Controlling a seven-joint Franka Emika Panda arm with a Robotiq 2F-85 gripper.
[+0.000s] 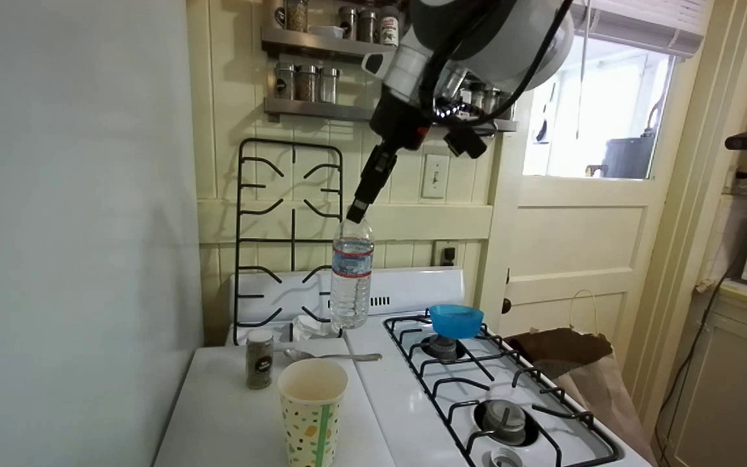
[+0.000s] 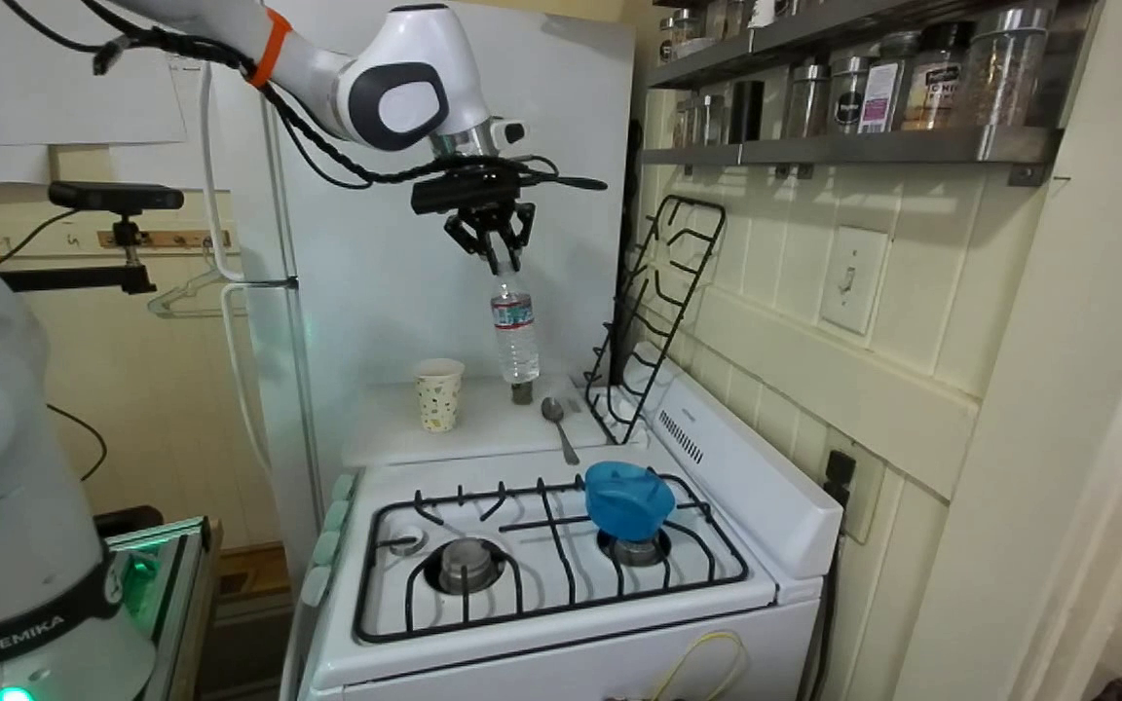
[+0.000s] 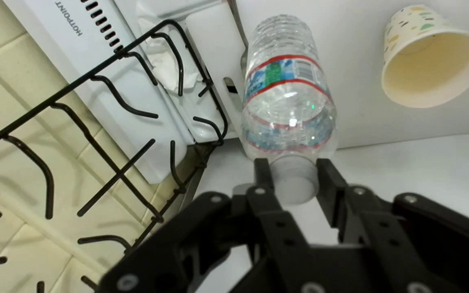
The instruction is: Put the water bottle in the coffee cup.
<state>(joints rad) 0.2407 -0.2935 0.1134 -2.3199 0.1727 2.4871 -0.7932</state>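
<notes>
Okay, so the claw [image 3: 294, 176] is pinching the water bottle [image 2: 515, 336] by its cap, a finger each side, and the bottle hangs slightly tilted in an exterior view, base leaning toward 5:30. The coffee cup [image 3: 430, 67] stands upright, open, toward 2 or 3 o'clock of it in the wrist view, so not lined up yet. What I'd worry about: gripped only at the cap, the bottle could swing if the move is rushed, and its base could clip the rim and tip the cup (paper, so probably light). Dropping down too early looks bad too, since the spice jar [image 1: 259, 363] shows around 8 o'clock from the bottle's base, the spoon [image 1: 338, 356] around 6, in an exterior view. Going in crooked might jam.
</notes>
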